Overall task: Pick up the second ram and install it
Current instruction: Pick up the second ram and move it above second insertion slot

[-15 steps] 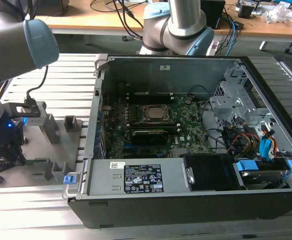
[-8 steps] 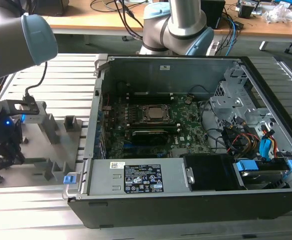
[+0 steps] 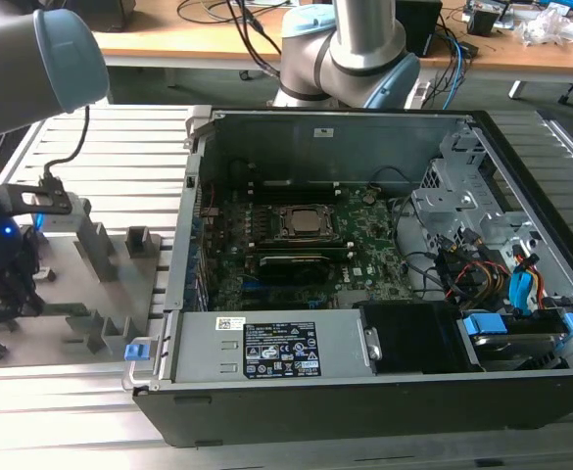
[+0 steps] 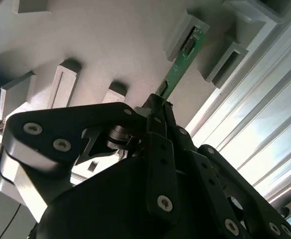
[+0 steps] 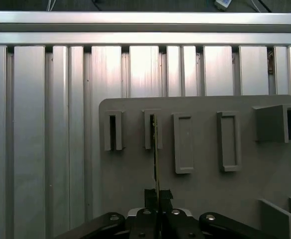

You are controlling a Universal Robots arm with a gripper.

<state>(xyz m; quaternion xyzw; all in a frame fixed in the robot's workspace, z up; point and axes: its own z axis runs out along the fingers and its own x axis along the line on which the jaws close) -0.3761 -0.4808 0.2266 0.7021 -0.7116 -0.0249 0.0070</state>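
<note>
Over grey slotted plate (image 5: 130, 184), end effector (image 5: 157, 195) pinches second ram (image 5: 155, 149), end hidden.

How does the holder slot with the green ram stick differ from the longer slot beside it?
The ram's slot holds the thin green ram stick, gripped by the fingers; the longer slot is empty. The ram's slot is shorter than the longer slot. Both are raised grey frames on the grey holder plate.

Bright, even light; glare on the ribbed metal table (image 5: 145, 69); computer case (image 3: 315, 147) interior shadowed.
</note>
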